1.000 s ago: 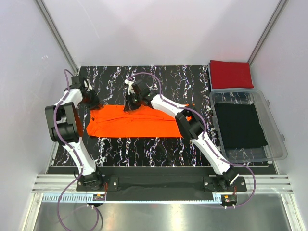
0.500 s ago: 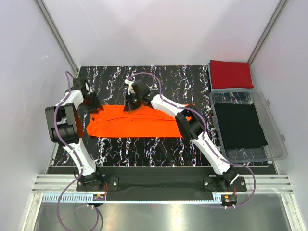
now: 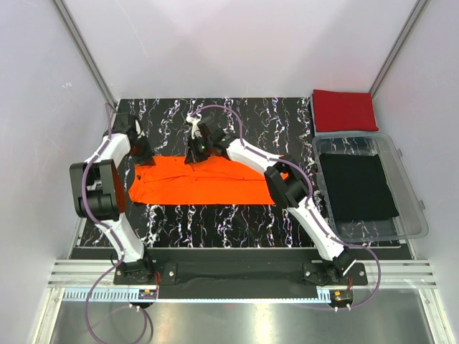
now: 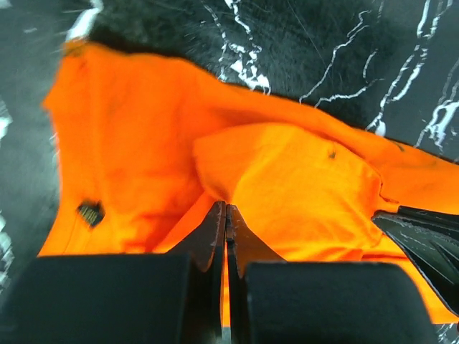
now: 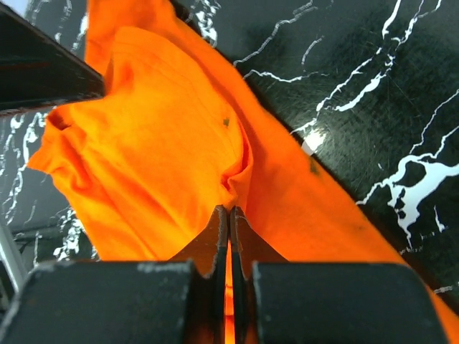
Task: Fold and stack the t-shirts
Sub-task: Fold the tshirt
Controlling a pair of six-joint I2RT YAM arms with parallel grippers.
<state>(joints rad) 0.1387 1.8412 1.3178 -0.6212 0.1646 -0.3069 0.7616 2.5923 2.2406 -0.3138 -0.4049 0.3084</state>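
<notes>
The orange t-shirt [image 3: 197, 180] lies as a long flat band across the black marbled table [image 3: 215, 222]. My left gripper [image 3: 142, 153] is at the band's far left corner, jaws shut on a pinch of orange cloth [image 4: 287, 179], as the left wrist view shows at the left gripper [image 4: 226, 208]. Further right along the far edge, my right gripper [image 3: 192, 155] is shut on a small pucker of the same shirt [image 5: 165, 143], seen at the right gripper [image 5: 229, 210] in its wrist view. The red t-shirt [image 3: 344, 110] rests folded at the back right corner.
A clear plastic bin [image 3: 414, 215] with a black cloth [image 3: 357, 186] inside stands along the right side, just in front of the red shirt. White walls and slanted metal posts [image 3: 86, 57] close in the back and sides.
My left gripper has moved slightly right onto the shirt's far left corner and closed on the cloth. The right gripper has kept its grip and barely shifted.
</notes>
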